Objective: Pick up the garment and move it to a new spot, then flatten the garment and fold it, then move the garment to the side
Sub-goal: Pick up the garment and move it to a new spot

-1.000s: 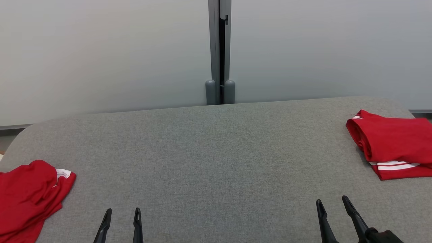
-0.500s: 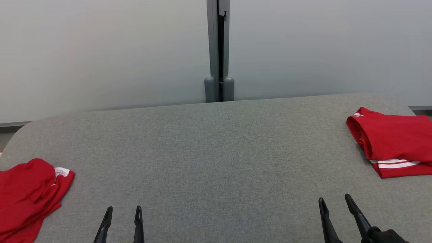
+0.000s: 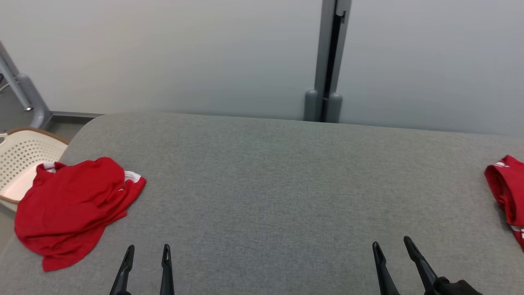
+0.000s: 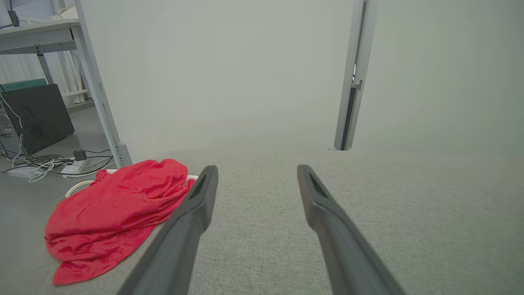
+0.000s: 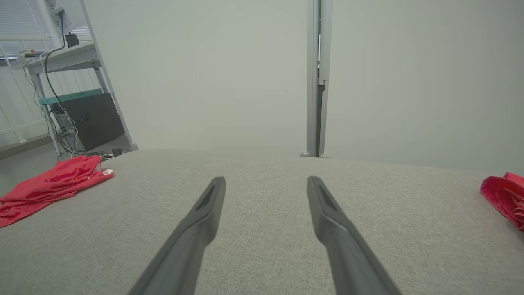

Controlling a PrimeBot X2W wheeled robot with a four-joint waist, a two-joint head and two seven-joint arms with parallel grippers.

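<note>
Left end effector (image 3: 148, 248) and right end effector (image 3: 391, 241) both hover low over the near edge of the grey worktop (image 3: 262, 184), each with its two dark fingers spread and nothing between them. The left wrist view shows the left end effector's (image 4: 257, 168) open gap over bare fabric, and the right wrist view shows the same for the right one (image 5: 266, 178).

A crumpled red garment (image 3: 73, 200) lies in a loose heap at the worktop's far left corner, with a white-striped cuff showing at its upper edge. It is well apart from the left fingers, and part of it reaches toward a pale perforated basket (image 3: 24, 159) beside the worktop. At the far right edge sits a second red garment (image 3: 505, 192), rolled or folded into a compact bundle.

Judging by this layout, the bundle on the right looks like a piece already folded and set aside, while the heap on the left is untouched. For that heap, every step is left: the pick-up, the move to a new spot, the flattening, the fold and the final shift to the side.
</note>
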